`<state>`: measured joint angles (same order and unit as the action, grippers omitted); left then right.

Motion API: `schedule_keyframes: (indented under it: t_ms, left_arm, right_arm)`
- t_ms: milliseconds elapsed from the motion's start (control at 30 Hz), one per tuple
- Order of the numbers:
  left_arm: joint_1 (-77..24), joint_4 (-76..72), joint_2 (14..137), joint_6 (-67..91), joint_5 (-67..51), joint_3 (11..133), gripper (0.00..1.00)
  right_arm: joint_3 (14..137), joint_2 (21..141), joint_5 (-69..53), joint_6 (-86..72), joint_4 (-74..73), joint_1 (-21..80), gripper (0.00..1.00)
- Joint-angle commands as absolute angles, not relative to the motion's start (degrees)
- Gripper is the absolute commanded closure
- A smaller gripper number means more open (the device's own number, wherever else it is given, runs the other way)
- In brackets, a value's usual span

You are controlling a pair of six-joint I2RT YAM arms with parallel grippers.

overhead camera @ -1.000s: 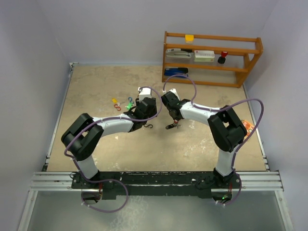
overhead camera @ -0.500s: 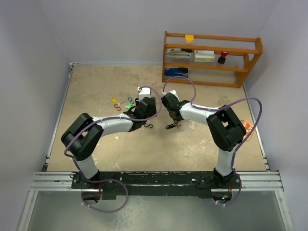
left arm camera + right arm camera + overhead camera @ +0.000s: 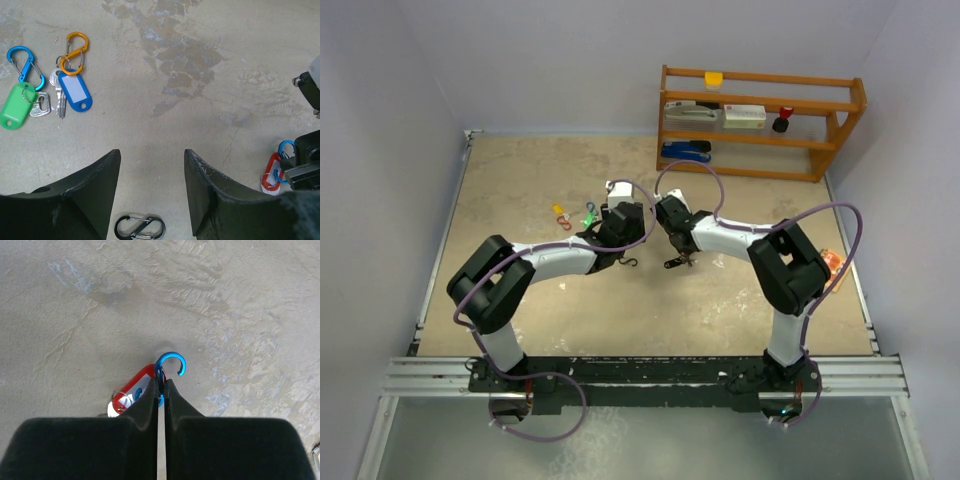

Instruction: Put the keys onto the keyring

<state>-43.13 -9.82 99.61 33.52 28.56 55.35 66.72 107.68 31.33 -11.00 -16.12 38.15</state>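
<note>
Right claw [image 3: 160, 383] grips blue clip [image 3: 170, 355] with red key [image 3: 131, 389]; empty, open left claw [image 3: 152, 156] has blue key [image 3: 75, 92] upper left.

I see the shelf [image 3: 760, 120] at the table's [image 3: 520, 180] far right corner. Two keys [image 3: 60, 95] lie left of centre, beyond and left of my left gripper [image 3: 152, 155]. A loose clip [image 3: 140, 227] lies beneath it. To its right, a clip [image 3: 171, 362] sits between my right gripper's [image 3: 160, 382] fingers, a tagged key [image 3: 131, 390] touching it.
</note>
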Motion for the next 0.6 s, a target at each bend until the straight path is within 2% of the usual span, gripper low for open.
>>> schedule_keyframes:
  t_ms: [0,567]
  left_arm:
    - [-42.7,-12.0,96.4,34.4,29.0,54.3,0.49]
    - [-42.5,-12.2,96.1,34.4,29.1,53.9,0.49]
  right_arm:
    - [66.7,107.8,30.8,-10.5,-15.3,39.0,1.0]
    - [66.5,107.2,29.8,-10.1,-15.4,40.6,1.0]
